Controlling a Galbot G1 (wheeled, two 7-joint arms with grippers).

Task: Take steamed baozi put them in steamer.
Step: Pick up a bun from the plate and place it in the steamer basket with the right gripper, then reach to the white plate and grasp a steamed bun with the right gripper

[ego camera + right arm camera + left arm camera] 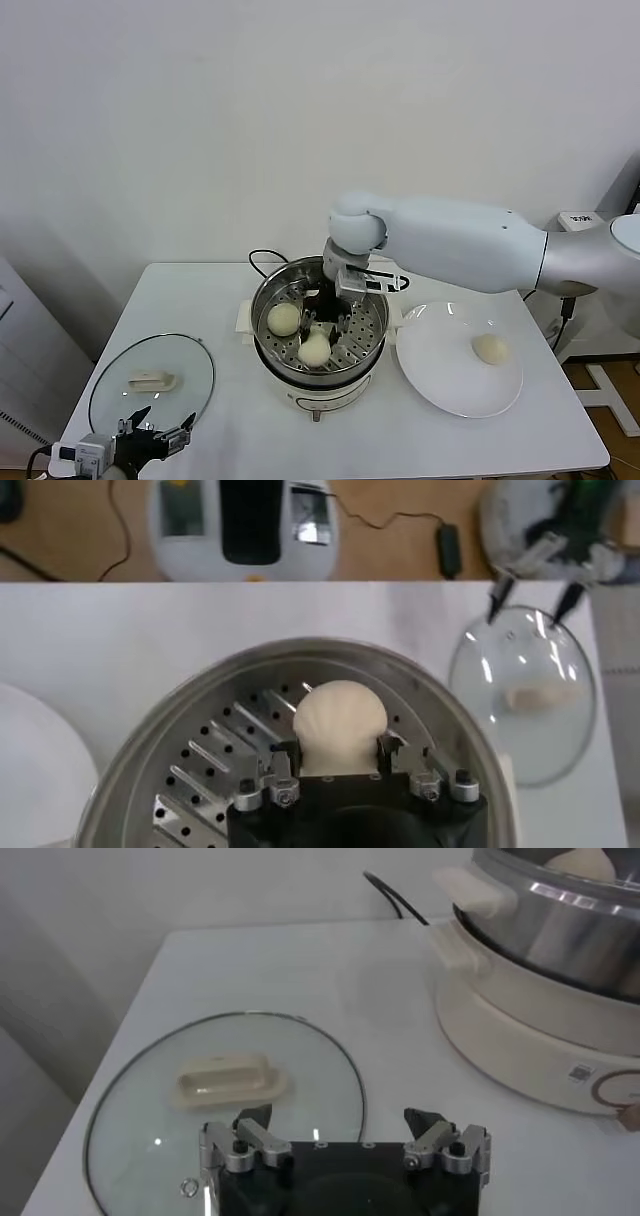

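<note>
The steamer (268, 352) stands mid-table, its perforated tray (215, 745) showing inside. My right gripper (330, 322) reaches down into it, shut on a pale steamed baozi (340, 720) that sits low over the tray, a finger pressed against each side. In the head view this seems to be the front baozi (315, 348). A second baozi (284, 319) rests on the tray beside it. Another baozi (490, 348) lies on the white plate (440, 372) to the right. My left gripper (155, 427) waits open at the table's front left, above the glass lid's near edge.
The glass lid (110, 385) with its white handle (230, 1080) lies flat at the front left. A black cord (262, 262) runs behind the steamer. The plate nearly touches the steamer's right handle. The wall rises close behind the table.
</note>
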